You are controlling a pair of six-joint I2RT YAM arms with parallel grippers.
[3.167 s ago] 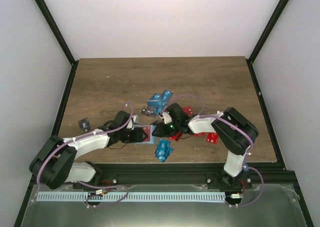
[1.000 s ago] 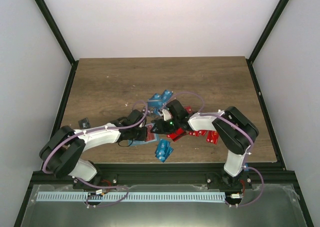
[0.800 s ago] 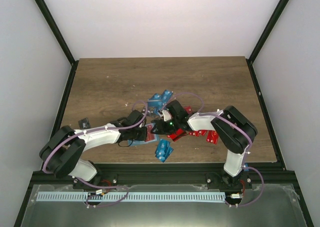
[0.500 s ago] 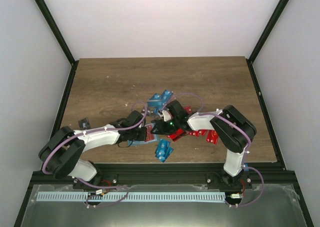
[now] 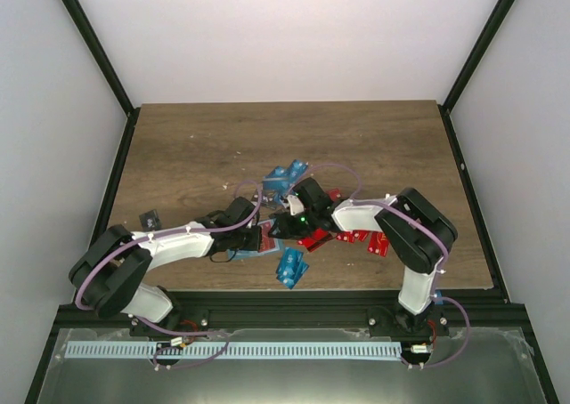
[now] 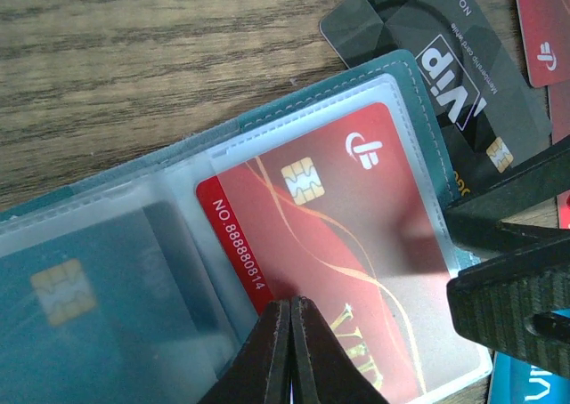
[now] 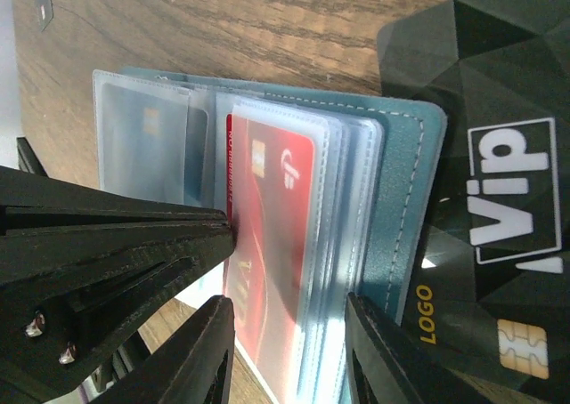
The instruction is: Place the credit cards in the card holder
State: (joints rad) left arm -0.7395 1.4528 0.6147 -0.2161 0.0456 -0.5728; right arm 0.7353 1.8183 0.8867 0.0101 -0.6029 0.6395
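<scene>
teal leather-look card holder (image 6: 294, 100) lies open on the wooden table (image 5: 196, 146), between the two arms near the table's front edge, its clear plastic sleeves fanned upward. a red card (image 6: 329, 235) sits seated in the top sleeve, and a duller card shows through the pocket beside it. the left gripper (image 6: 290, 308) has its jaws pressed together with nothing between them, the tips resting at the red card's near edge, apparently pinning the holder down. the right gripper (image 7: 289, 351) stands with its jaws spread, straddling the sleeve stack from the other side; whether it nips a leaf cannot be told. a black vip card (image 7: 490, 155) lies flat, touching the holder's stitched edge, while loose blue cards (image 5: 287, 177) and more red cards (image 5: 365, 239) are scattered close by.

the cards look light, stiff and slick, lying flush on the wood, so a flat pinch from above would likely skid; lifting one by a short edge or corner seems the surer hold. the sleeves look thin, floppy and glossy, prone to buckling or closing over, so a card probably needs to enter square to the pocket mouth. the holder itself looks light enough to slide unless held down at its spine or cover.
</scene>
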